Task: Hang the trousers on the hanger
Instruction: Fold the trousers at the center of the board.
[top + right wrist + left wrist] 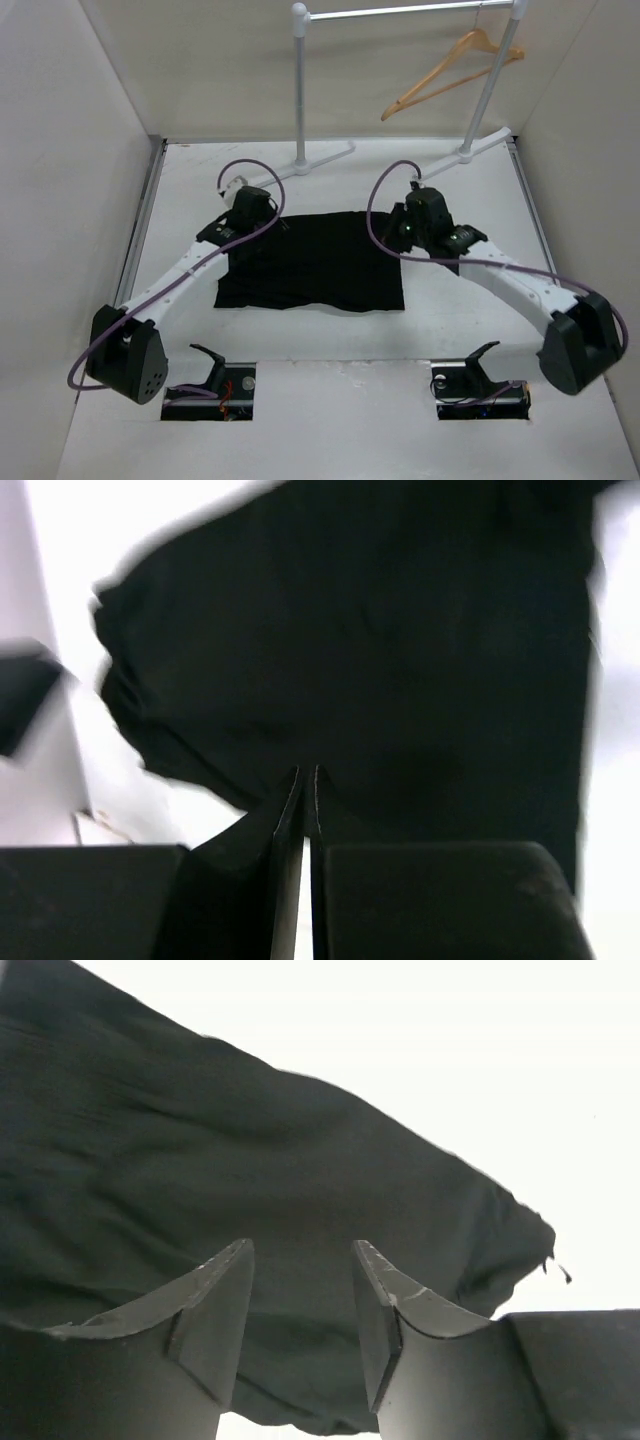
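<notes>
The black trousers [310,262] lie folded flat in a rough rectangle on the white table. My left gripper [268,220] is at their far left corner, and in the left wrist view its jaws [300,1260] stand open over the dark cloth [250,1160]. My right gripper [401,236] is at the far right corner. Its jaws [307,772] are pressed almost together, with their tips at the edge of the cloth [380,630]. The tan wooden hanger [452,68] hangs tilted from the rail at the back right.
A grey rail stand crosses the back, with a left post [300,90] and a right post [497,80] on feet resting on the table. White walls close in left, right and back. Two cutouts with black fittings [210,385] [478,385] sit at the near edge.
</notes>
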`<move>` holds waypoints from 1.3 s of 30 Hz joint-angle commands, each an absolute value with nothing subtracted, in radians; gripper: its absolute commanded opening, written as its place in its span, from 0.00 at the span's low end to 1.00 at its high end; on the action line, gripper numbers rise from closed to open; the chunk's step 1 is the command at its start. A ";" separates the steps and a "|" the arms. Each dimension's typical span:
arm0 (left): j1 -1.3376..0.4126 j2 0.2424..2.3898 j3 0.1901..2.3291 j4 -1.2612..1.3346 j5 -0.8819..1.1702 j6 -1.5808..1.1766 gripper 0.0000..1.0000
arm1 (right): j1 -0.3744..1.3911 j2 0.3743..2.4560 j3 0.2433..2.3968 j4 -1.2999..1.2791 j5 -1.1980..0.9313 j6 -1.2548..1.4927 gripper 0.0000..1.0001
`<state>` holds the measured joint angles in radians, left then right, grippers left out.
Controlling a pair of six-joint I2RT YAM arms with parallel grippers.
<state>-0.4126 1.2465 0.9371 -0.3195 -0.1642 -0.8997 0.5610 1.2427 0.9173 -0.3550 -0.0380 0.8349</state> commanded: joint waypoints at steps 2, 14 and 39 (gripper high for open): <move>-0.487 1.299 0.905 -0.258 -0.192 -0.910 0.41 | 0.443 1.457 0.974 -0.036 -0.198 0.802 0.11; -0.349 1.178 0.539 -0.222 -0.212 -0.893 0.45 | 0.303 1.927 1.143 0.100 -0.301 0.969 0.10; -0.532 1.483 0.965 -0.118 -0.147 -0.884 0.43 | 0.401 1.319 0.661 -0.064 -0.253 0.873 0.23</move>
<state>-0.5541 1.4311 0.9344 -0.2089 -0.1551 -0.8978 0.3584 1.3426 0.7372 -0.0502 -0.2798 0.8680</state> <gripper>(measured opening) 0.431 0.239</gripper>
